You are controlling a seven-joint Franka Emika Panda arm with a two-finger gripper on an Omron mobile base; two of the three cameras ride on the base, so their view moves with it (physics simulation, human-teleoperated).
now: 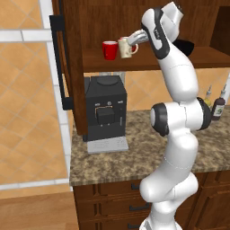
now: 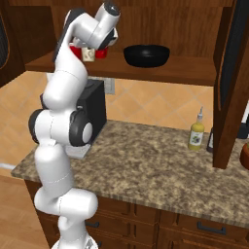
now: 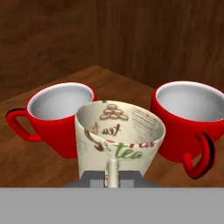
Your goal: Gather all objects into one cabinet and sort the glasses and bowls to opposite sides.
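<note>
Left base view, left to right: cabinet door swung open at far left with its black bar handle; on the shelf a red mug sits just left of the cream mug, touching or nearly so. Gripper reaches in from the right, fingers clamped shut on the cream mug's handle. Second red mug peeks out behind the cream one on its right. Coffee machine stands on the granite counter below the shelf; bottles at far right of the counter. Hand view: left red mug, cream mug with "tea" print in the middle, nearest the camera, right red mug; cream one sits between and slightly in front of the two reds, all on the wooden shelf. Right base view: black bowl sits well right of the mug cluster on the same shelf, apart from them; yellow bottle is on the counter further right.
</note>
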